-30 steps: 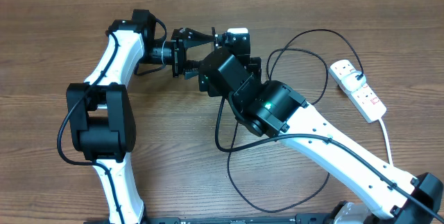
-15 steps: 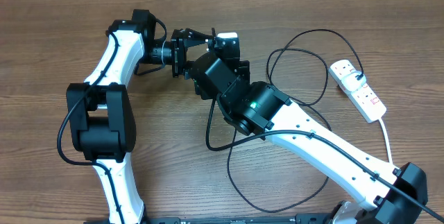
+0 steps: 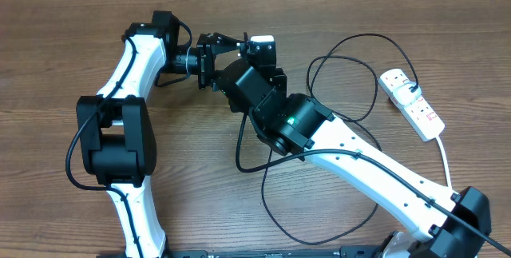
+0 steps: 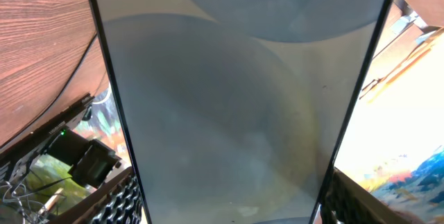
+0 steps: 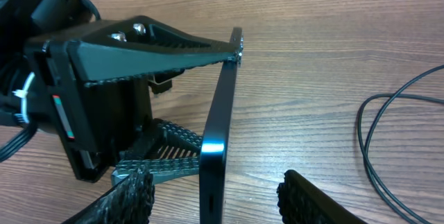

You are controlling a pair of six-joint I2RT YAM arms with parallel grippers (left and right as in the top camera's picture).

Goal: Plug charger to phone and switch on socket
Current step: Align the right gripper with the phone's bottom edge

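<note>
My left gripper (image 3: 243, 46) is shut on the phone (image 3: 262, 45) and holds it on edge above the table. The left wrist view is filled by its grey, reflective glass (image 4: 236, 99), with my ribbed fingers (image 4: 114, 200) on either long side. In the right wrist view the phone (image 5: 216, 134) stands edge-on between the right gripper's (image 5: 218, 200) open jaws, with a gap on each side. The charger (image 3: 374, 78) lies in black loops across the table and runs to the socket (image 3: 413, 102) at the far right. I cannot make out its plug tip.
A thick white cord (image 3: 445, 158) trails from the socket toward the front right edge. A charger loop (image 3: 267, 202) lies under the right arm (image 3: 359, 162), and another stretch (image 5: 368, 148) curves to the right of the right gripper.
The right arm has shifted left onto the phone and its jaws have narrowed around it. The left arm and phone have stayed put.
</note>
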